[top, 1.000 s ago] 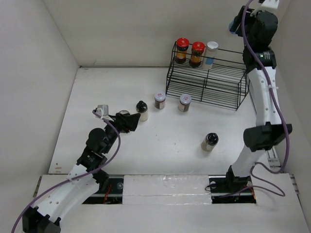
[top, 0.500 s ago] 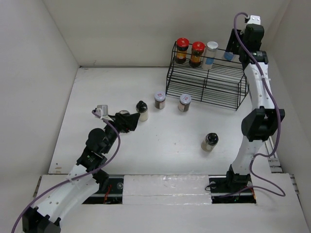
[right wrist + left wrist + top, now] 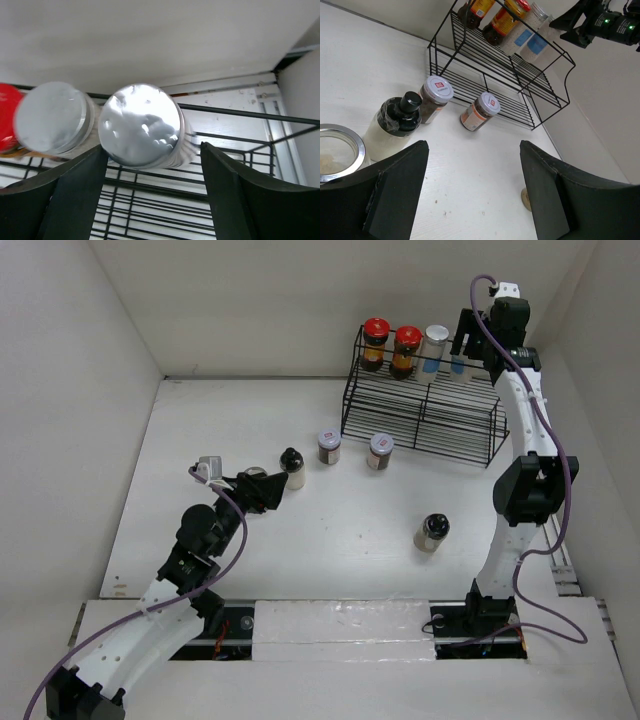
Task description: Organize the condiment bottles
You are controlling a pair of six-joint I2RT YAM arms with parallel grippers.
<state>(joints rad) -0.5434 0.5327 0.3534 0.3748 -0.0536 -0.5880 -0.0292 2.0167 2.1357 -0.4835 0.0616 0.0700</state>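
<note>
We note the right gripper [image 3: 152, 149] has brought the blue-labelled jar [image 3: 140, 125] onto the rack's [image 3: 420, 415] far top shelf, just right of its silver-lidded twin [image 3: 50, 117]. Its jaws are now spreading off the glass. Four are shelved. The left gripper [image 3: 472, 145] is unmoved, jaws apart and empty.

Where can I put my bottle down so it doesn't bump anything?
The lower shelf of the rack is bare. So is the table between the lone jar and the left gripper. Crowded spots: the top shelf, where four bottles stand in a row with the right gripper over the last, and the row of jars in front.
</note>
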